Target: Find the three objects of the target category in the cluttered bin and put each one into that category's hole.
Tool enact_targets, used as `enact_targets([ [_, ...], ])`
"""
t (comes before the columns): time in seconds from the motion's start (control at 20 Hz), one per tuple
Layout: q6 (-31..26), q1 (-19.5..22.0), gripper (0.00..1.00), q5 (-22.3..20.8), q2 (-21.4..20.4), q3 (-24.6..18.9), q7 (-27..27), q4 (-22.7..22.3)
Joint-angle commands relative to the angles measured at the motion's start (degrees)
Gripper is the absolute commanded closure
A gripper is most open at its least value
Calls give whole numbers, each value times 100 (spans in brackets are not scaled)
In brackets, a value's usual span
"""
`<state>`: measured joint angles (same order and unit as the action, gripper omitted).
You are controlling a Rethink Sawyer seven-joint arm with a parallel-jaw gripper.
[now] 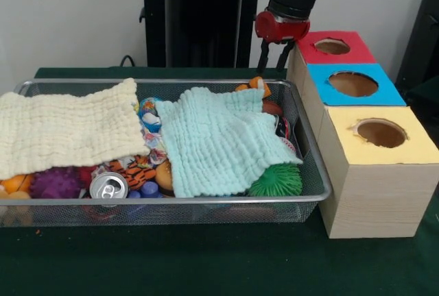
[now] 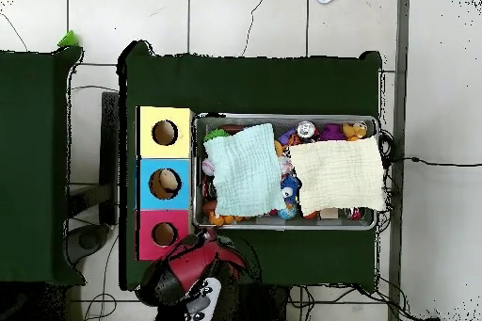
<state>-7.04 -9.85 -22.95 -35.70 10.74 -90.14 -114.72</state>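
Two crinkled muslin cloths, one mint [image 1: 223, 142] and one cream [image 1: 65, 131], drape over the toys in the wire-mesh bin [image 1: 171, 207] that we see below our pincer [image 1: 274, 53]. Its fingers hang widely parted and empty, just beside the red-topped wooden box [image 1: 334, 47] with its round hole.

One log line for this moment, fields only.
end effector: open, empty, behind bin | cloths cover clutter | red hole: empty | blue hole: something inside
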Motion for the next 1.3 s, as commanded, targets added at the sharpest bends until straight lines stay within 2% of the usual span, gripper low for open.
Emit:
enact_targets([
  [0.05,390,-247,0,396,980,-172,-1143,904],
  [0.45,254,-779,0,719,1218,-129,-1166,1271],
  [0.5,225,-639,0,618,965,-174,-1061,1079],
  [0.9,-112,-834,0,828,822,-390,-1050,1121],
  [1.05,-315,-718,0,904,677,-647,-978,1010],
  [1.3,-439,-349,0,917,245,-1113,-837,551],
])
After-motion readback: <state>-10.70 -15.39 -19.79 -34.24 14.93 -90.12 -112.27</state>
